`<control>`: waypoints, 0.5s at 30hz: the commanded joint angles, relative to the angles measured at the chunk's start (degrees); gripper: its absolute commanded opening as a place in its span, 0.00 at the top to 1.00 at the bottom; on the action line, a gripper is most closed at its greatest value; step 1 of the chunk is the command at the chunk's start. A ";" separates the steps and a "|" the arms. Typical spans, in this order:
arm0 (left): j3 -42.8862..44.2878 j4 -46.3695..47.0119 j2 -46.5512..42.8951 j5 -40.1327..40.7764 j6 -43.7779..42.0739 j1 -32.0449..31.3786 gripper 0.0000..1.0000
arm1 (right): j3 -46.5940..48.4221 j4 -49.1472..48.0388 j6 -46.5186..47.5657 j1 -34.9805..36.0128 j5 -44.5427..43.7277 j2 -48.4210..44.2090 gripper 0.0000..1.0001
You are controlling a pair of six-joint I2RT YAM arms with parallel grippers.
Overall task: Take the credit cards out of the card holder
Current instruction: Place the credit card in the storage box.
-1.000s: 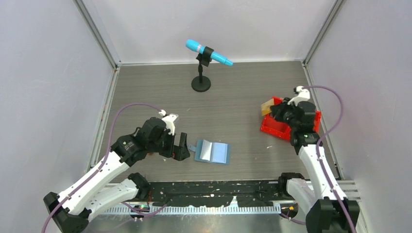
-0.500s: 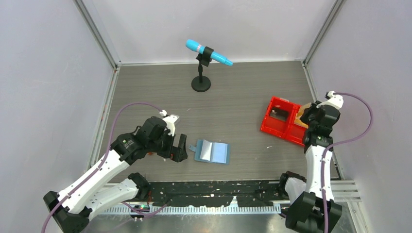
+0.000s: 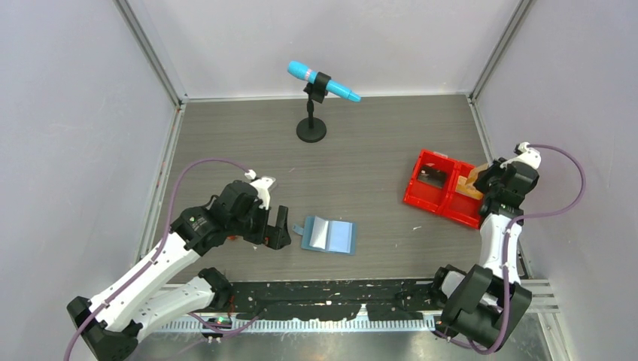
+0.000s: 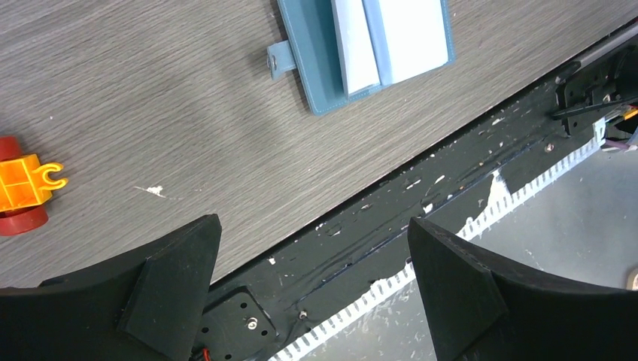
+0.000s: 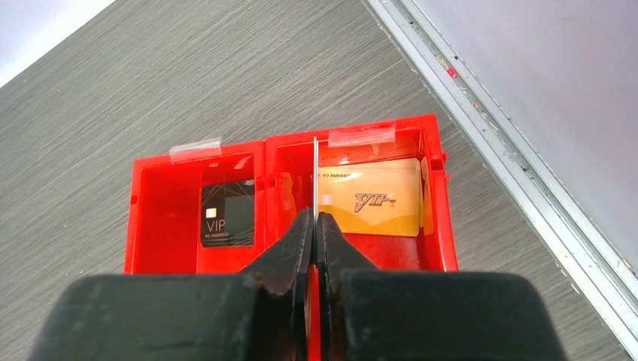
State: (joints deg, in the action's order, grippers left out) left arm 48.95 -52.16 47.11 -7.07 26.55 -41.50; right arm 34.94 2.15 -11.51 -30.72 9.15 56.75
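Observation:
The card holder (image 3: 329, 235) is a teal-blue wallet lying open on the table; it also shows in the left wrist view (image 4: 369, 45), pale pockets up. My left gripper (image 3: 280, 228) is open and empty just left of it, well above the table (image 4: 312, 293). My right gripper (image 5: 314, 218) is shut on a thin card (image 5: 314, 165) seen edge-on, over the red bin's right compartment. In the top view it (image 3: 483, 188) is at the bin's right compartment, with orange-gold card surface (image 3: 471, 183) at its tips. An orange-gold VIP card (image 5: 372, 197) lies in the right compartment. A black VIP card (image 5: 227, 215) lies in the left one.
The red two-compartment bin (image 3: 421, 200) stands at the right, close to the side rail (image 5: 511, 173). A microphone on a stand (image 3: 311, 129) is at the back centre. A small chunky orange and red object (image 4: 26, 188) lies by my left arm.
My right gripper carried the card from the bin's left side across to its right compartment and swung round to face it. The left arm and wallet have not moved.

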 commanded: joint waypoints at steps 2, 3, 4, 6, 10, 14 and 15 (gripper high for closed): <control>1.07 3.76 -1.42 1.53 3.23 0.10 0.01 | 0.99 -8.98 0.41 -2.01 7.58 4.57 0.94; 1.06 3.98 -1.35 1.60 3.59 0.10 0.01 | 0.78 -9.96 -0.06 -2.14 9.18 5.75 0.94; 1.05 4.21 -1.26 1.62 3.84 0.10 0.01 | 0.82 -11.49 -0.21 -2.15 9.99 6.58 0.94; 1.23 4.13 -1.03 1.40 4.12 0.10 0.01 | 1.47 -12.27 -0.37 -2.23 11.77 9.12 0.94; 1.17 3.63 -1.06 1.37 4.50 0.08 0.01 | 2.00 -13.60 -0.33 -2.24 13.75 12.90 0.94; 1.06 3.59 -1.54 1.62 4.90 0.10 0.01 | 1.25 -15.18 -0.01 -2.24 12.70 13.74 0.94; 1.11 3.61 -1.58 1.62 4.97 0.10 0.01 | 1.13 -15.52 0.12 -2.22 12.40 14.02 0.94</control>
State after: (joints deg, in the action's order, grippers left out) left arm 48.95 -50.39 46.48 -6.02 30.57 -41.50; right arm 34.94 -7.31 -11.79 -32.75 20.62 70.89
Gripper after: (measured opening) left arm 0.993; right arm 0.082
